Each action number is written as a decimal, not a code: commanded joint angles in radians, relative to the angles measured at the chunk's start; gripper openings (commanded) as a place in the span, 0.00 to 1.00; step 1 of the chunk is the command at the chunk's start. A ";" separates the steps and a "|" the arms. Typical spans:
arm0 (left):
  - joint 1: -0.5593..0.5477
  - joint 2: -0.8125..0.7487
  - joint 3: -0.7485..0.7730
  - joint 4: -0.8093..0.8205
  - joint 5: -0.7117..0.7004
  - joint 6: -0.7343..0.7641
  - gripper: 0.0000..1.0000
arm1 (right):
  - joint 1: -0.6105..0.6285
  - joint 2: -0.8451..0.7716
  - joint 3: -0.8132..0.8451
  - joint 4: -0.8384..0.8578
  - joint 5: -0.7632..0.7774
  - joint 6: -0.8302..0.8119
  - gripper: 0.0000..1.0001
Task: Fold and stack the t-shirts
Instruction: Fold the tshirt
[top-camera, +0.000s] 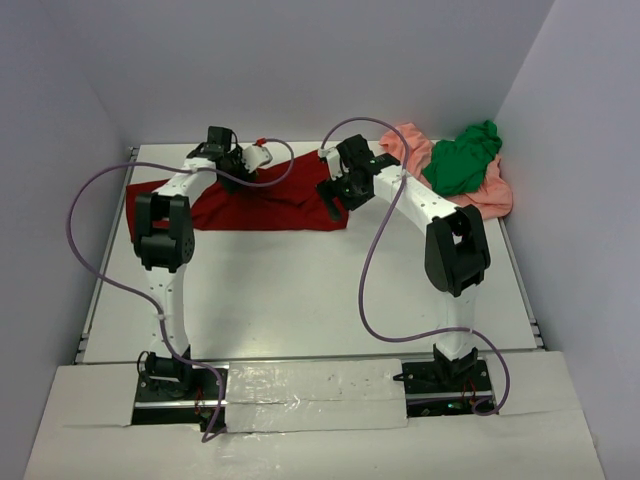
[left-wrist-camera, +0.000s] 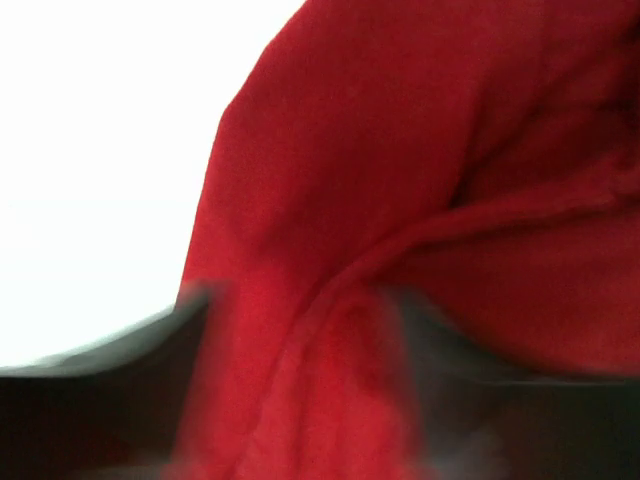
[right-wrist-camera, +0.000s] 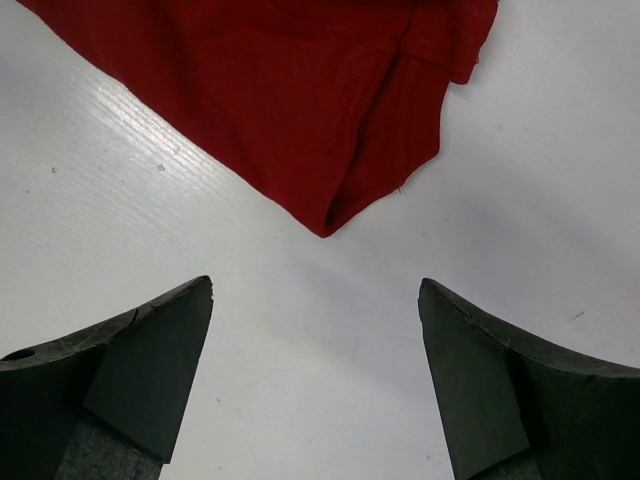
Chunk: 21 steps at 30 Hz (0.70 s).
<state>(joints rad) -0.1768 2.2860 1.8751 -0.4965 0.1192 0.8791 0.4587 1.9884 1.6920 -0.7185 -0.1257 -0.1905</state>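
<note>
You're folding the dark red t-shirt (top-camera: 270, 205), lying at the upper left of the table (top-camera: 300, 300). Your right claw (right-wrist-camera: 315, 290) hangs spread near its corner: pinch there next. The left claw (top-camera: 240, 162) is on the cloth, but its view is too blurred to tell its grip.

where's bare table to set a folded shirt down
Free: the bare table between the dark red t-shirt and the near edge. Crowded: the far strip that shirt covers, and the far right corner, where the green t-shirt lies on the pink t-shirt.
</note>
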 joint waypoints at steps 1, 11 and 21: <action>-0.006 0.036 0.033 0.056 -0.023 -0.009 0.99 | 0.006 -0.011 -0.002 0.017 -0.009 -0.015 0.90; 0.003 -0.031 -0.056 0.076 -0.013 -0.048 0.99 | 0.008 0.045 0.076 0.047 0.012 -0.026 0.91; 0.068 -0.190 -0.148 0.289 -0.036 -0.320 0.99 | 0.086 0.409 0.576 -0.067 -0.009 -0.030 0.92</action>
<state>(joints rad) -0.1410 2.2139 1.7317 -0.3309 0.0891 0.7105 0.4988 2.3463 2.1513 -0.7391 -0.1349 -0.2035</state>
